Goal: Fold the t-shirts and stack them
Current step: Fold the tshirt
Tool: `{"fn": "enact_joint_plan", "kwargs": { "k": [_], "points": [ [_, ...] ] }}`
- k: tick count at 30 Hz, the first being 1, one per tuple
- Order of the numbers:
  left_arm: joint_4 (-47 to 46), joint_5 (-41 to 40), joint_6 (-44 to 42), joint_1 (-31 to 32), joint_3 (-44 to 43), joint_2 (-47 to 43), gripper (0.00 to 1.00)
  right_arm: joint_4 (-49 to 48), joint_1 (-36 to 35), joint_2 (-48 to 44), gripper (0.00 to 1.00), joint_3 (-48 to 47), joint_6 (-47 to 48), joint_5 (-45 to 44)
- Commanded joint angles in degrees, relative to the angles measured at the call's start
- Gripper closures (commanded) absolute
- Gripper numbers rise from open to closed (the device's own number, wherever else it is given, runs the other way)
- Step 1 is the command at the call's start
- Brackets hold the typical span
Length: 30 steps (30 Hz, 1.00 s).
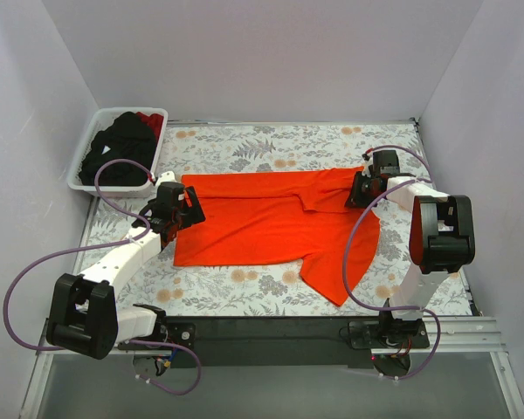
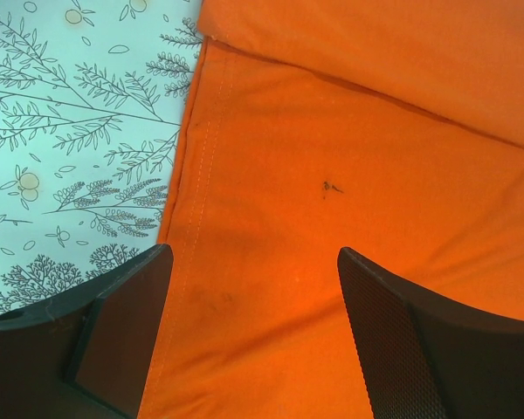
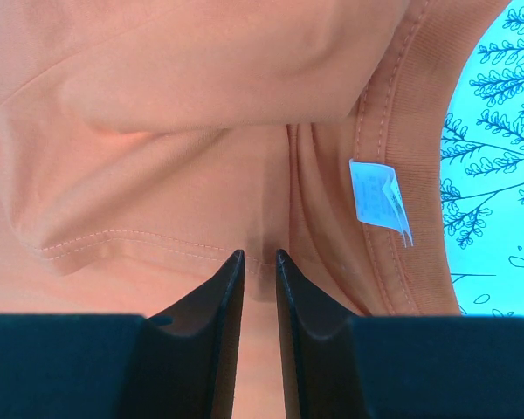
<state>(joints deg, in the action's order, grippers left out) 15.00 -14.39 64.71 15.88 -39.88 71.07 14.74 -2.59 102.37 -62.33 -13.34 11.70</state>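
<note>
Over orange shirt (image 1: 262, 218), left jaws wide, right jaws slightly open

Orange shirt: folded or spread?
Mostly spread: the orange shirt lies flat on the table, only its far side turned over along the whole length.

The top camera is looking down from above the near edge, well back, taking in the whole flowered table (image 1: 244, 144) and the orange shirt (image 1: 253, 227) on it. The left wrist camera is pointing down past the left gripper (image 2: 253, 253), close over the shirt's hemmed edge and a strip of table, while the right wrist camera is sitting closer yet behind the right gripper (image 3: 258, 255), facing the collar and white label (image 3: 380, 202); all three are sharing the shirt.
</note>
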Motion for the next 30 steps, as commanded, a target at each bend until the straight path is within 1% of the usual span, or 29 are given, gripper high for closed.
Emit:
{"fn": "enact_joint_plan", "kwargs": {
  "k": [1, 6, 9, 13, 15, 21, 30],
  "points": [
    [0.1, 0.0, -0.8, 0.1, -1.5, 0.0, 0.25, -1.0, 0.3, -1.4, 0.73, -0.1, 0.3, 0.1],
    [0.0, 0.1, -0.8, 0.1, -1.5, 0.2, 0.25, -1.1, 0.2, -0.6, 0.73, 0.2, 0.2, 0.6],
    [0.0, 0.2, -0.8, 0.1, -1.4, 0.1, 0.25, -1.1, 0.2, -0.2, 0.74, 0.4, 0.3, 0.6],
    [0.1, 0.2, -0.8, 0.1, -1.4, 0.1, 0.25, -1.0, 0.2, 0.2, 0.82, 0.5, 0.3, 0.7],
    [0.1, 0.2, -0.8, 0.1, -1.5, 0.0, 0.25, -1.0, 0.2, 0.4, 0.84, 0.5, 0.2, 0.6],
    [0.1, 0.3, -0.9, 0.1, -1.5, 0.1, 0.25, -0.8, 0.2, 0.1, 0.98, 0.5, 0.3, 0.2],
    [0.1, 0.5, -0.8, 0.0, -1.4, 0.1, 0.25, 1.8, 0.3, -4.7, 0.99, -0.2, -0.3, 2.1]
  ]
}}
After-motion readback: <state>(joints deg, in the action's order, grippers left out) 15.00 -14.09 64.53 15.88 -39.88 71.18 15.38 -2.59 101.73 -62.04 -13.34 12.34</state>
